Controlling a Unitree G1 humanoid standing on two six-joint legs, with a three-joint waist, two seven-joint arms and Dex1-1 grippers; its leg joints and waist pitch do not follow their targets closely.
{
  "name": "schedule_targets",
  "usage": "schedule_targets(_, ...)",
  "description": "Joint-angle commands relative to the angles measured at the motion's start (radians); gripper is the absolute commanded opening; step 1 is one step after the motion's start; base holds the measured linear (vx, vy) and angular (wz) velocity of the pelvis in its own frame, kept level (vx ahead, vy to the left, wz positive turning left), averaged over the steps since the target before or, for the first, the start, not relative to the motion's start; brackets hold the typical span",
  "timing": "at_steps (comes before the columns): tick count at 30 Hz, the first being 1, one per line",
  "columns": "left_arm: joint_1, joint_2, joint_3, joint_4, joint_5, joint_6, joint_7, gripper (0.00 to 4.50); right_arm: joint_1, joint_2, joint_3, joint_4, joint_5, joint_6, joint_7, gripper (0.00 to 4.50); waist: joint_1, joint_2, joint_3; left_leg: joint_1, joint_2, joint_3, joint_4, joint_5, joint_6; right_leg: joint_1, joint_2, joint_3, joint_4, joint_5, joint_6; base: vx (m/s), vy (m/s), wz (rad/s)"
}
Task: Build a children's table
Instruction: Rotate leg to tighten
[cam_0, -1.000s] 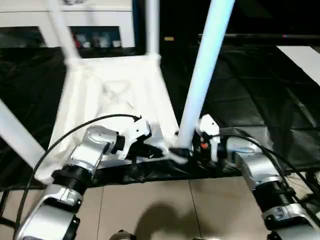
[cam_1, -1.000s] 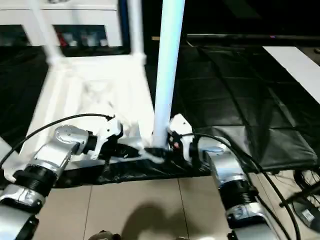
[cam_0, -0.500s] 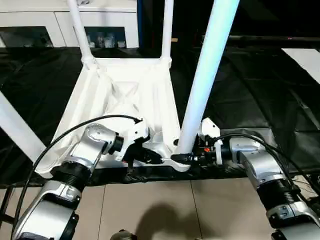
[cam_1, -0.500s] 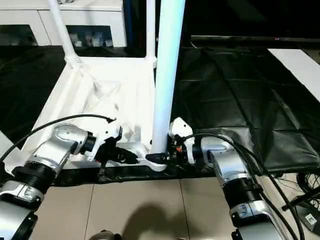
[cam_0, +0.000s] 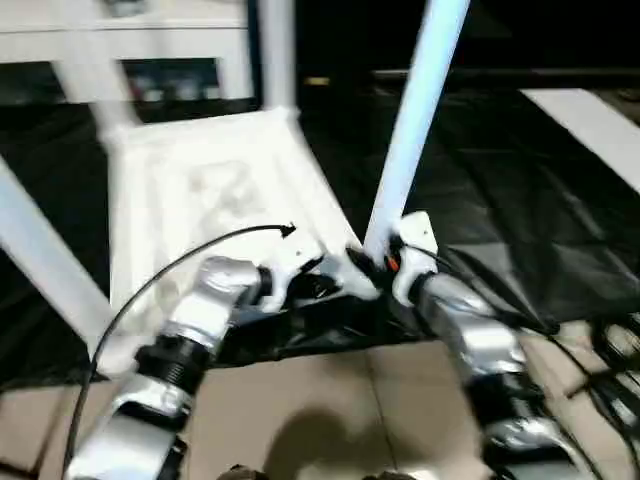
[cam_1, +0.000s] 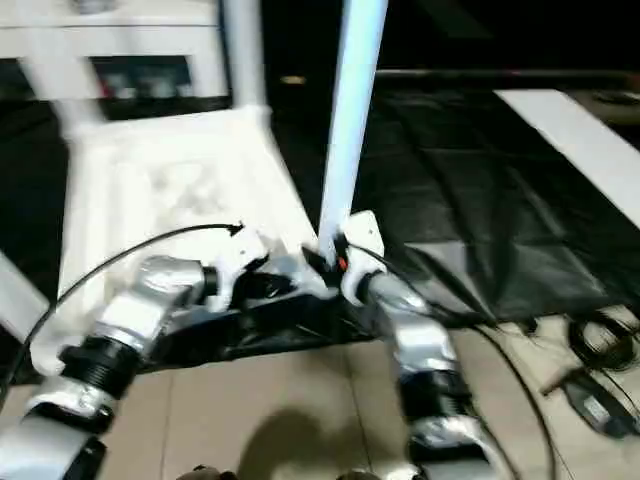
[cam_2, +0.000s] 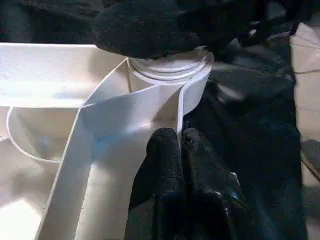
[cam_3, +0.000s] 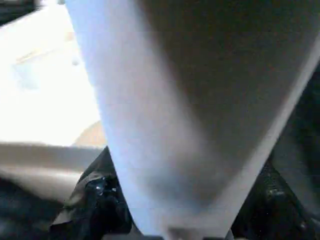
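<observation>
The children's table lies upside down on the black work table, its white ribbed tabletop (cam_0: 200, 190) facing up. The near right leg (cam_0: 410, 140) stands upright in its corner socket (cam_2: 170, 70). My right gripper (cam_0: 375, 265) clasps this leg just above the socket, one black finger (cam_3: 95, 200) on each side of the tube. My left gripper (cam_0: 335, 285) is shut on the tabletop's thin rim wall beside that socket, its fingers (cam_2: 165, 155) pressed together on it. Other legs rise at the far left (cam_0: 85, 70), the far right (cam_0: 275, 50) and the near left (cam_0: 40, 260).
The black-covered work table (cam_0: 520, 200) stretches to the right, with a white board (cam_0: 590, 120) at its far right. A white glass-door cabinet (cam_0: 150, 40) stands behind. Tiled floor (cam_0: 330, 400) lies below the table's front edge, with cables (cam_1: 590, 350) at the right.
The head camera has shifted and the pictures are blurred. My right forearm has swung in from the right to reach the leg more from the front, its fingers drawing closer on the tube. The left gripper holds the rim as before.
</observation>
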Motion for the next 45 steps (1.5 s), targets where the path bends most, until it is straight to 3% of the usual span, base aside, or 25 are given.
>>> schedule_targets(1, -0.033, -0.069, -0.006, -0.061, -0.023, -0.025, 0.060, 0.00, -0.004, 0.102, 0.100, 0.081, 0.007, 0.021, 0.007, 2.05, -0.004, 0.000, -0.053, 0.020, 0.055, -0.046, -0.094, -0.427, -0.057, 0.023, -0.074, 0.039, -0.093, -0.415, -0.150, 0.000, 0.000, 0.00)
schedule_targets(2, -0.034, -0.069, -0.010, -0.057, -0.029, -0.033, 0.055, 0.00, -0.008, 0.107, 0.108, 0.084, -0.003, 0.006, 0.008, 2.05, -0.003, 0.002, -0.053, 0.024, 0.055, -0.044, -0.092, -0.428, -0.053, 0.020, -0.074, 0.040, -0.093, -0.408, -0.152, 0.000, 0.000, 0.00)
schedule_targets(4, -0.033, -0.070, -0.012, -0.058, -0.033, -0.035, 0.050, 0.00, -0.007, 0.112, 0.107, 0.082, -0.004, 0.005, 0.009, 2.58, -0.003, 0.003, -0.052, 0.027, 0.056, -0.040, -0.090, -0.423, -0.043, 0.018, -0.072, 0.043, -0.093, -0.381, -0.160, 0.000, 0.000, 0.00)
schedule_targets(7, -0.023, -0.050, -0.024, -0.073, -0.036, -0.025, 0.016, 0.00, 0.006, 0.092, 0.105, 0.058, 0.004, 0.016, 0.056, 2.73, -0.002, 0.003, -0.054, 0.025, 0.057, -0.036, -0.089, -0.396, -0.028, 0.023, -0.071, 0.045, -0.088, -0.326, -0.176, 0.000, 0.000, 0.00)
schedule_targets(8, -0.020, -0.044, -0.027, -0.078, -0.038, -0.032, 0.002, 0.00, 0.011, 0.079, 0.111, 0.053, 0.005, 0.015, 0.074, 2.90, -0.004, -0.008, -0.054, 0.022, 0.057, -0.034, -0.089, -0.389, -0.022, 0.025, -0.071, 0.045, -0.089, -0.326, -0.176, 0.000, 0.000, 0.00)
schedule_targets(9, -0.017, -0.036, -0.029, -0.081, -0.045, -0.031, -0.019, 0.00, 0.018, 0.059, 0.125, 0.044, 0.002, 0.011, 0.105, 3.00, 0.000, -0.002, -0.054, 0.023, 0.057, -0.035, -0.088, -0.378, -0.017, 0.026, -0.072, 0.045, -0.087, -0.330, -0.177, 0.000, 0.000, 0.00)
schedule_targets(13, -0.014, 0.012, -0.058, -0.072, -0.061, -0.056, -0.136, 0.00, 0.042, -0.039, 0.183, 0.028, -0.009, -0.031, 0.280, 3.00, 0.002, -0.002, -0.057, 0.019, 0.058, -0.031, -0.084, -0.333, 0.002, 0.031, -0.072, 0.046, -0.081, -0.276, -0.191, 0.000, 0.000, 0.00)
schedule_targets(19, -0.047, 0.078, -0.084, -0.011, -0.070, -0.097, -0.301, 0.00, 0.055, -0.179, 0.258, 0.010, 0.000, -0.080, 0.588, 3.00, 0.021, -0.001, -0.066, 0.022, 0.058, -0.021, -0.069, -0.211, 0.064, 0.041, -0.069, 0.044, -0.061, -0.077, -0.257, 0.000, 0.000, 0.00)
schedule_targets(21, -0.058, 0.089, -0.088, 0.009, -0.067, -0.115, -0.329, 0.00, 0.055, -0.202, 0.272, -0.001, 0.019, -0.068, 0.664, 3.00, 0.028, -0.002, -0.065, 0.021, 0.059, -0.020, -0.068, -0.191, 0.076, 0.045, -0.066, 0.041, -0.057, -0.060, -0.270, 0.000, 0.000, 0.00)
schedule_targets(25, -0.081, 0.118, -0.106, 0.044, -0.064, -0.134, -0.403, 0.00, 0.042, -0.242, 0.314, -0.001, 0.041, -0.054, 0.809, 2.86, 0.045, 0.002, -0.061, 0.030, 0.065, -0.018, -0.072, -0.249, 0.054, 0.037, -0.066, 0.039, -0.063, -0.147, -0.268, 0.000, 0.000, 0.00)
schedule_targets(29, -0.103, 0.135, -0.121, 0.073, -0.063, -0.151, -0.459, 0.00, 0.019, -0.259, 0.358, 0.022, 0.043, -0.035, 0.930, 2.77, 0.046, 0.003, -0.056, 0.032, 0.067, -0.023, -0.080, -0.324, 0.012, 0.035, -0.071, 0.041, -0.071, -0.267, -0.250, 0.000, 0.000, 0.00)
schedule_targets(36, -0.121, 0.130, -0.104, 0.110, -0.062, -0.167, -0.450, 0.00, 0.017, -0.248, 0.370, 0.032, 0.049, -0.017, 0.963, 2.28, 0.052, 0.000, -0.052, 0.038, 0.067, -0.028, -0.084, -0.364, -0.012, 0.031, -0.078, 0.044, -0.083, -0.381, -0.215, 0.000, 0.000, 0.00)
schedule_targets(42, -0.120, 0.121, -0.062, 0.121, -0.076, -0.153, -0.384, 0.00, 0.037, -0.213, 0.294, 0.013, 0.085, 0.018, 0.887, 2.11, 0.056, 0.004, -0.053, 0.040, 0.067, -0.029, -0.088, -0.373, -0.020, 0.031, -0.077, 0.044, -0.084, -0.378, -0.216, 0.000, 0.000, 0.00)
schedule_targets(45, -0.109, 0.105, -0.021, 0.102, -0.067, -0.129, -0.250, 0.00, 0.047, -0.166, 0.204, 0.011, 0.076, 0.022, 0.668, 2.10, 0.050, 0.003, -0.051, 0.044, 0.065, -0.033, -0.089, -0.406, -0.037, 0.025, -0.080, 0.045, -0.088, -0.427, -0.203, 0.000, 0.000, 0.00)
